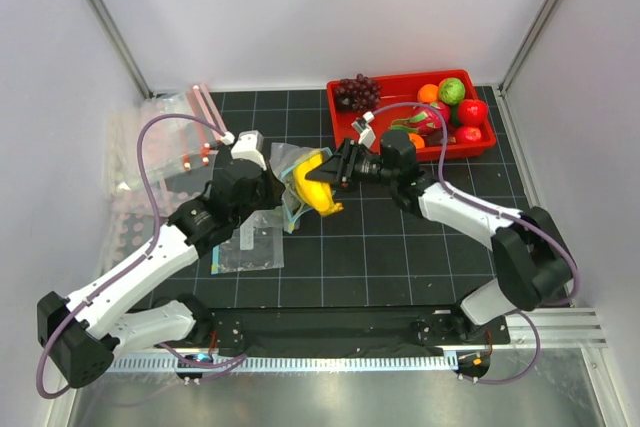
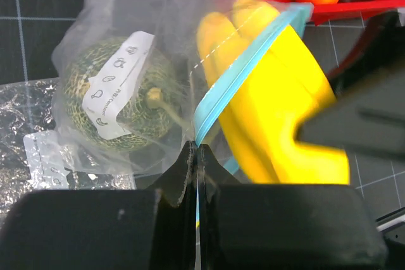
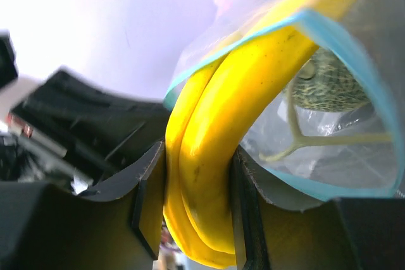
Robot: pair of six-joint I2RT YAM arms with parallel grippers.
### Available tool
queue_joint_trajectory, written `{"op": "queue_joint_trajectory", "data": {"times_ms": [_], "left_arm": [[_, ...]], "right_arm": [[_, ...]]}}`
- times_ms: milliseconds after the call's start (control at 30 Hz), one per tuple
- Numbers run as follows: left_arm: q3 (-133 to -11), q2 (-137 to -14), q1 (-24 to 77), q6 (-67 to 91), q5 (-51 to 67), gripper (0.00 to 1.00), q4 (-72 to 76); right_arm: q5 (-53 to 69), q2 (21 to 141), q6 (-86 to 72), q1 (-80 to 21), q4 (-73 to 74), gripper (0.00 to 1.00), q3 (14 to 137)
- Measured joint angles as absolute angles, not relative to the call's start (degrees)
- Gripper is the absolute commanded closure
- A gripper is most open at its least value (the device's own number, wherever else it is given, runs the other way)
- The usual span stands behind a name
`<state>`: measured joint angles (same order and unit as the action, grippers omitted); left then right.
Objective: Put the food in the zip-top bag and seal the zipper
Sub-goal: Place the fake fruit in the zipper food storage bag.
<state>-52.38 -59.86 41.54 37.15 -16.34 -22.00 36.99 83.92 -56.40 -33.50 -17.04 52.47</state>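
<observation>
- We see the zip-top bag (image 1: pixel 285 179) held up off the table (image 1: pixel 400 247) between the two arms, near the middle of the top view and just left of the red tray (image 1: pixel 400 76).
- The left gripper (image 2: pixel 196 167) has its fingers pressed tight together. A thin edge of the bag's plastic is pinched between them, right where the teal-blue zipper (image 2: pixel 235 83) runs down to the fingertips.
- The right gripper (image 3: pixel 196 203) is clamped on the banana (image 3: pixel 243 86). One finger lies flat against each side of the fruit's lower part, with no gap showing.
- In the right wrist view the banana passes through the bag's open mouth. The zipper (image 3: pixel 345 49) loops around it, the upper end lies behind the clear plastic, and the gripped end is outside.
- In the left wrist view the banana (image 2: pixel 272 112) crosses the teal strip. The dark, blurred right gripper (image 2: pixel 357 124) sits over its near end.
- The melon (image 2: pixel 120 96) is already inside the bag (image 2: pixel 95 4), behind the plastic and a white label (image 2: pixel 121 86), with its stem pointing towards the mouth. From the right wrist we see it (image 3: pixel 329 80) deeper in, beyond the banana.
- A red round fruit (image 1: pixel 472 112) lies in the tray, well apart from the bag, and the grapes (image 1: pixel 356 93) sit at the tray's left end.
- A flat clear bag (image 1: pixel 250 242) lies on the table under the left arm.
</observation>
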Motion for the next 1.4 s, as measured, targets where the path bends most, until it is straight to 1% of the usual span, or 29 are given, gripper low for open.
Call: {"op": "queue_joint_trajectory", "data": {"times_ms": [200,367,567,800,1100,1267,1400], "left_arm": [[-52.31,-58.98,41.54,37.3,-16.53,1.0,-21.65],[-51.7,-59.02,41.54,37.41,-16.53,1.0,-21.02],[-51.48,-60.18,41.54,37.67,-16.53,1.0,-19.7],[-49.65,-60.82,41.54,39.16,-16.34,1.0,-17.23],[-48.97,-60.8,41.54,40.27,-14.96,1.0,-16.27],[-48.88,-60.18,41.52,40.32,-14.46,1.0,-16.29],[-48.9,-59.51,41.34,40.34,-13.43,1.0,-16.62]], "right_arm": [[35.0,90.28,-70.17,-32.03,-28.69,0.99,49.98],[33.04,91.31,-79.37,-32.56,-36.58,0.99,47.81],[30.04,91.79,-86.85,-33.43,-42.94,0.99,46.98],[23.46,93.25,-93.69,-34.89,-50.96,0.99,42.61],[16.91,103.0,-100.62,-36.29,-64.14,0.99,42.41],[15.55,107.07,-101.54,-37.04,-69.87,0.99,42.72],[15.53,112.42,-102.32,-38.37,-72.03,0.99,45.47]]}}
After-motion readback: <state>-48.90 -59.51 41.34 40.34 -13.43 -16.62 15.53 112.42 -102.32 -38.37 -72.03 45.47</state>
